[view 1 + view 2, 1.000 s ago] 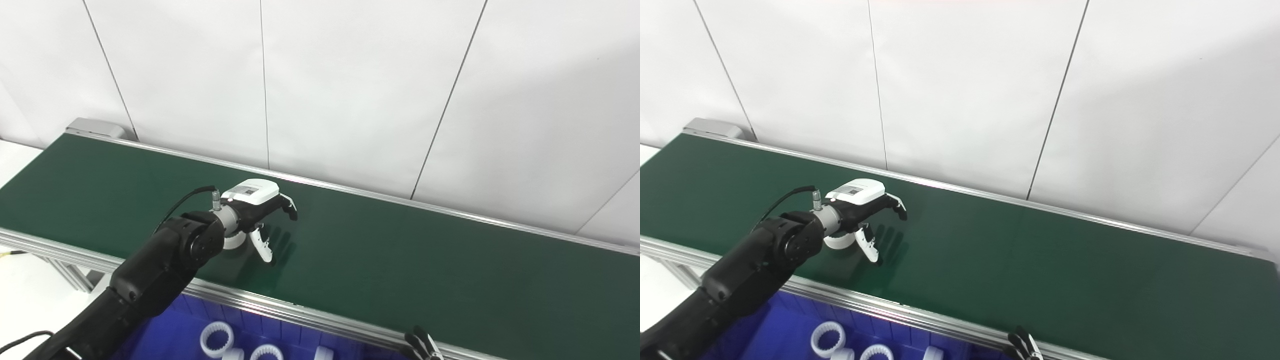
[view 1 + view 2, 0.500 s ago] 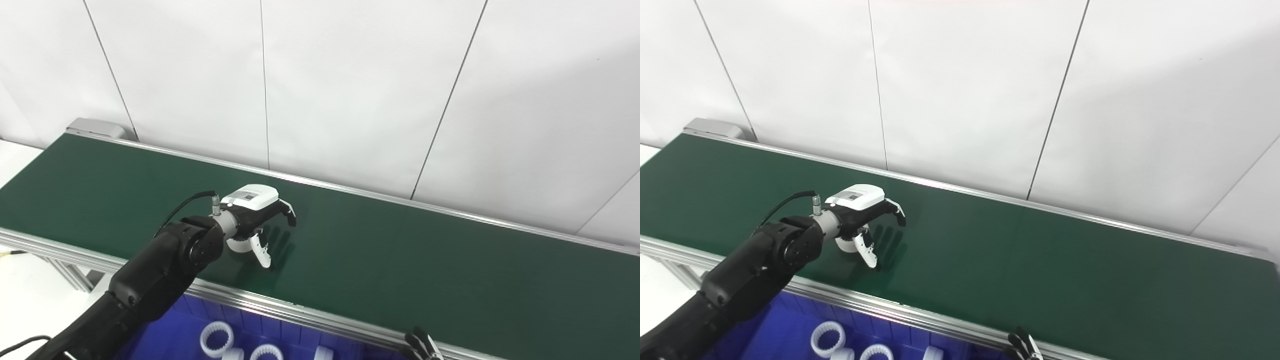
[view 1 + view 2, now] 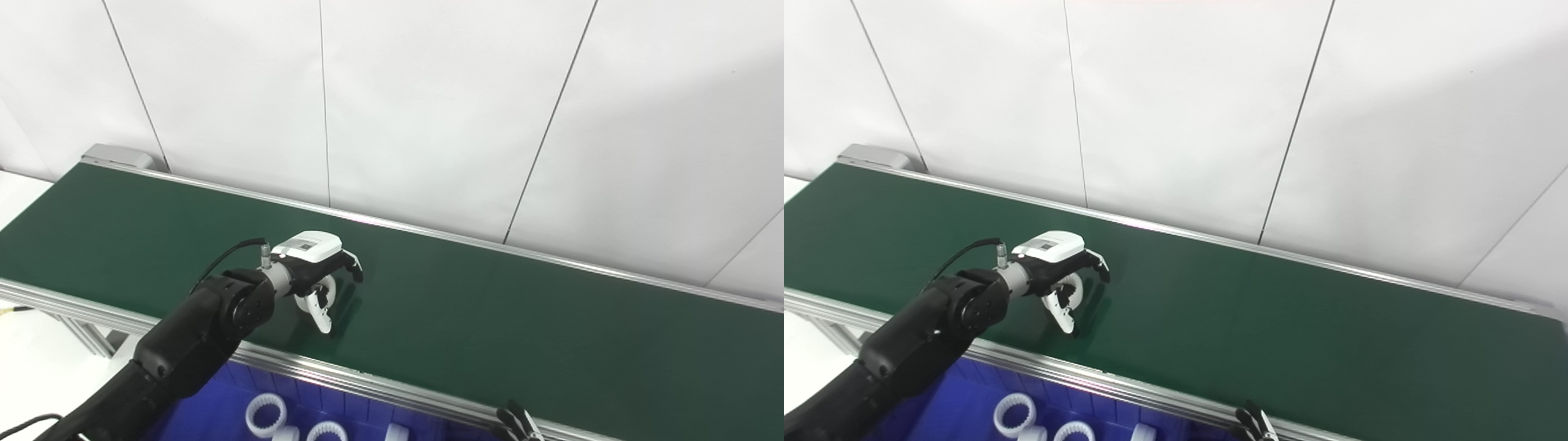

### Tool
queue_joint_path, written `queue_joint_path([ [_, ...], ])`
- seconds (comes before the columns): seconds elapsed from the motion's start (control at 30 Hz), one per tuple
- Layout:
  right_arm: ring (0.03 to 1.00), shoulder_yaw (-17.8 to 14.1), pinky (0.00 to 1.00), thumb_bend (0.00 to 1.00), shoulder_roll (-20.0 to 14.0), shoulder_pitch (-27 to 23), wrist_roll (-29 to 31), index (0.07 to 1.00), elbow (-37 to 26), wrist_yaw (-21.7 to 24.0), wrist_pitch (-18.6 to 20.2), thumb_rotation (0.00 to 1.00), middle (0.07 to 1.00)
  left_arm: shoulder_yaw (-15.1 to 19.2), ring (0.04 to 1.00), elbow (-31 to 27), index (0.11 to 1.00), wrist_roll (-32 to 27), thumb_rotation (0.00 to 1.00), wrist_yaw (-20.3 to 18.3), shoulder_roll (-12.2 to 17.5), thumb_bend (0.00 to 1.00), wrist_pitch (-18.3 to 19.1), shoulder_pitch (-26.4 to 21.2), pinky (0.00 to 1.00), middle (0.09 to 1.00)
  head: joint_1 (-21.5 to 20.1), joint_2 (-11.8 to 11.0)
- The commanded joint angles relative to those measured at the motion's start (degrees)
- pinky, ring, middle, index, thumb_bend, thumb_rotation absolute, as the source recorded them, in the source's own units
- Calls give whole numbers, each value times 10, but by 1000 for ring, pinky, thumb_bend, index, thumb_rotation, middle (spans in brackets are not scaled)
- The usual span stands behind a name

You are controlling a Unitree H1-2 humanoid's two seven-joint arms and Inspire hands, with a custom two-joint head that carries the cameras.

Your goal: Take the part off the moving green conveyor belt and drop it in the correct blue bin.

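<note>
The left hand (image 3: pixel 315 278) curls its fingers (image 3: pixel 321 309) loosely around the white toothed plastic ring (image 3: pixel 311 295) on the dark green conveyor belt (image 3: pixel 490 318), caging it for the pickup, not yet clamped.

The belt (image 3: pixel 490 318) is dark green with silver rails. The left hand (image 3: pixel 312 269) is black with a white back and white thumb, and a white ring (image 3: pixel 327 289) sits under it. The bin (image 3: pixel 208 416) is deep blue, holding white toothed rings (image 3: pixel 266 415). The wall (image 3: pixel 429 110) is white with thin dark seams.
</note>
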Motion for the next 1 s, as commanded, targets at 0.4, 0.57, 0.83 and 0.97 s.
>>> queue_joint_path([
  [0.4,827,2,742,449,3,2,4,921,-21,1,-26,585,880,-5,817,12,721,14,0,22,7,830,-17,-16,857,824,-3,1],
  [0.57,828,2,741,454,2,3,4,919,-22,1,-26,586,879,-8,801,21,709,16,0,33,5,820,-23,-16,834,811,-4,2],
  [0.83,826,0,740,463,1,3,5,917,-23,1,-25,584,878,8,467,38,610,0,0,102,-5,518,-70,-5,654,512,-4,3],
  [0.97,820,0,730,450,1,4,0,917,-24,0,-25,581,876,10,421,43,552,-2,0,115,-7,497,-84,-5,647,459,-5,3],
])
